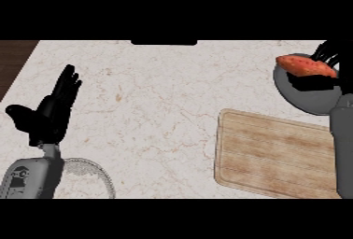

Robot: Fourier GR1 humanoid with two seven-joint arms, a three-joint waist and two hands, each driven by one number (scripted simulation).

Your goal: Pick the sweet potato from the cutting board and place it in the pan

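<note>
R hand (330, 52), fingers clamping the potato (305, 66), is holding it off the board (276, 154) & over the pan (303, 99), prob. for release; L hand (52, 112) is resting at left, fingers apart.

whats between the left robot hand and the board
Nothing: in the head view, only bare counter lies between the left robot hand and the board.

even, bright, diffuse light lies flat over the pale counter (172, 93) and the wooden cutting board (276, 154) alike.
</note>
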